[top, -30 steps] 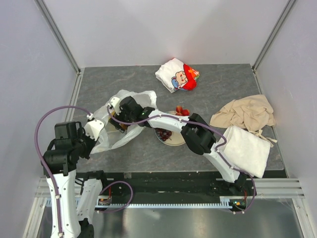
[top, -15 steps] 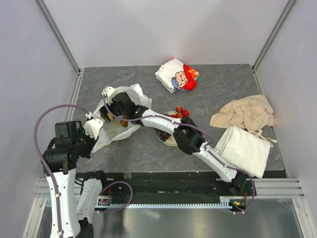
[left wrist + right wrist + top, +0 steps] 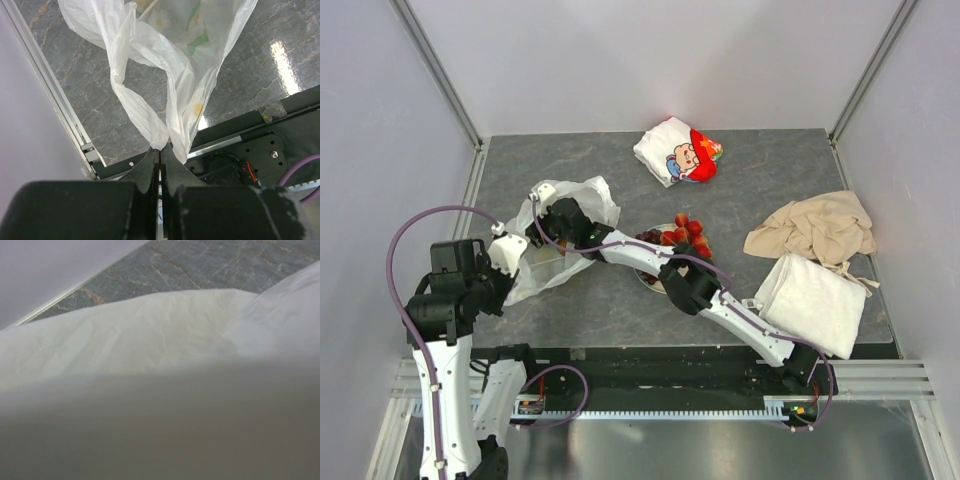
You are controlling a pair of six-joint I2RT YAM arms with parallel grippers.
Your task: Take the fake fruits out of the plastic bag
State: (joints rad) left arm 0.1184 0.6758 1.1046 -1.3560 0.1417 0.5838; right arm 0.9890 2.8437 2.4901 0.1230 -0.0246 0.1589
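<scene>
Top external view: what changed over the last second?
The right arm pushed further left into the plastic bag, its elbow swinging leftward and uncovering more of the strawberries and grapes. The bag got bunched to the left. The right gripper closed on something in the bag; nothing was released. The left gripper stays clamped on the bag's handle. The cartoon packet and folded towel are unmoved.

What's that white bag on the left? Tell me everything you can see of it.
The plastic bag is thin, crinkly, translucent white film with small yellow and green prints. It lies crumpled on the grey table. The left gripper is shut on a twisted strip of it near the table's front edge; the right gripper reaches into its open mouth.
</scene>
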